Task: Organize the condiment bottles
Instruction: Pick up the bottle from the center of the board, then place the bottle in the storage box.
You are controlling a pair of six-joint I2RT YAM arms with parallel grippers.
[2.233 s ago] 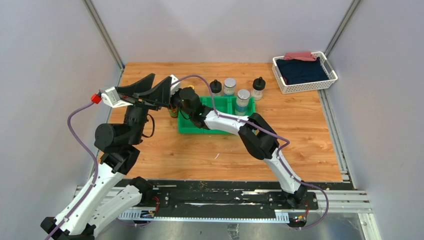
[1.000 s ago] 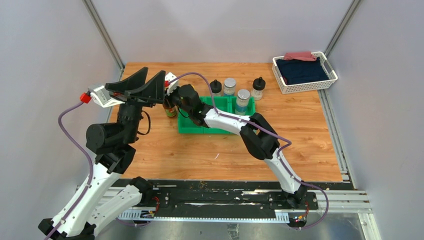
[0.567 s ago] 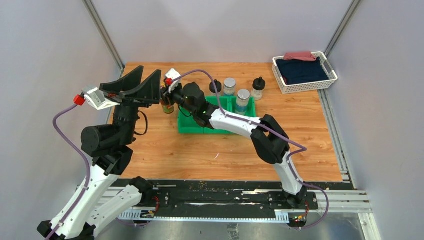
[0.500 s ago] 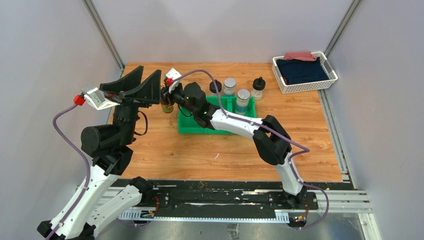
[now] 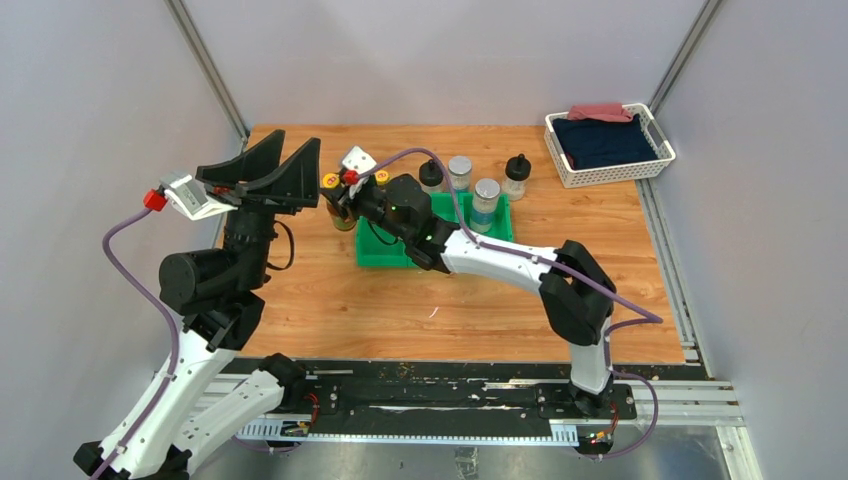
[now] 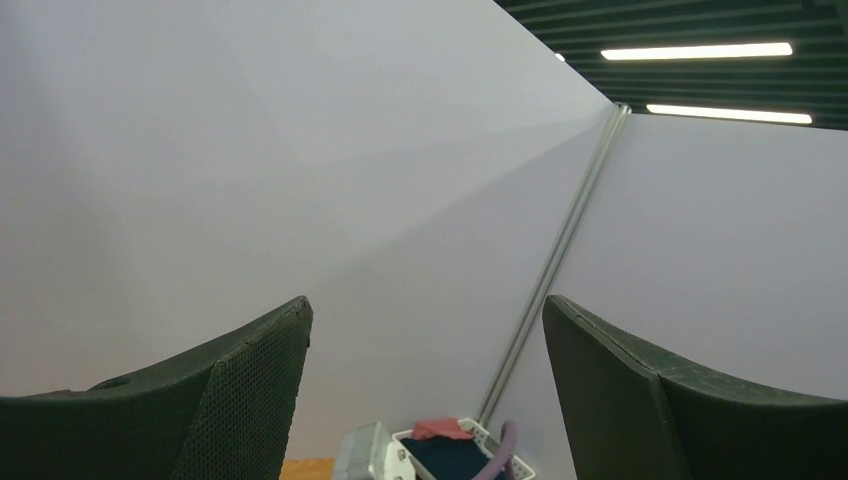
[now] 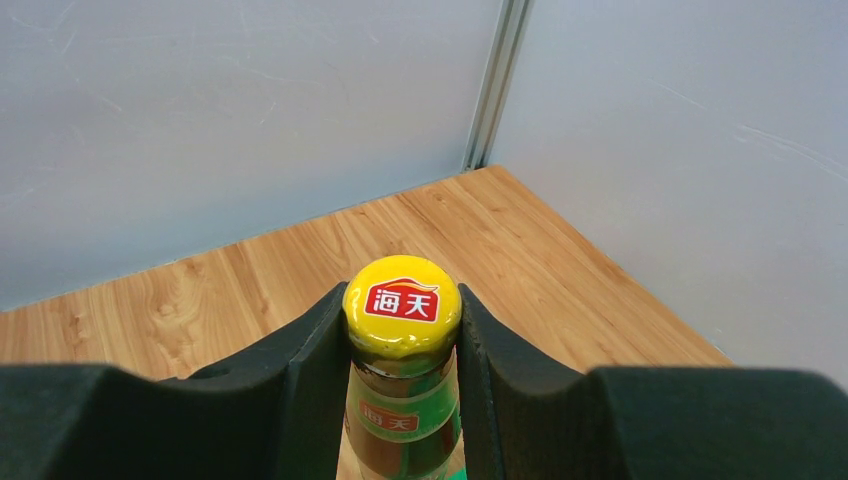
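Right end effector (image 7: 402, 335) clamped on dark bottle (image 7: 400, 425), upright, yellow cap (image 7: 402, 303) uppermost.

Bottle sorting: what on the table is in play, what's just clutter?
In play: brown yellow-capped bottle in the right pincer; two black-knobbed jars; two silver-lidded shakers; green bin, likely the destination.
Clutter: white basket of folded cloths.
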